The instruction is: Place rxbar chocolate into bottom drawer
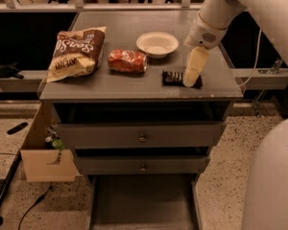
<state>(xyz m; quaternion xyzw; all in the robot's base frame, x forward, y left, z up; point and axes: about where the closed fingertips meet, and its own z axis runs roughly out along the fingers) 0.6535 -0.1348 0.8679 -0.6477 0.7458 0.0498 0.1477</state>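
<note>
The rxbar chocolate (174, 78) is a small dark bar with pale lettering, lying flat near the front right of the grey cabinet top (134, 87). My gripper (191, 78) hangs from the white arm at the upper right and points down. Its pale fingers (194, 67) reach the right end of the bar and cover it. The bottom drawer (141, 202) is pulled out at floor level below the two knobbed drawers, and its flat grey floor shows nothing in it.
A brown-and-cream chip bag (77, 52) lies at the left of the top, an orange-red can (128, 61) in the middle, a white bowl (157, 43) behind it. A cardboard box (43, 150) stands on the floor at the cabinet's left side. The robot's white body (273, 181) fills the lower right.
</note>
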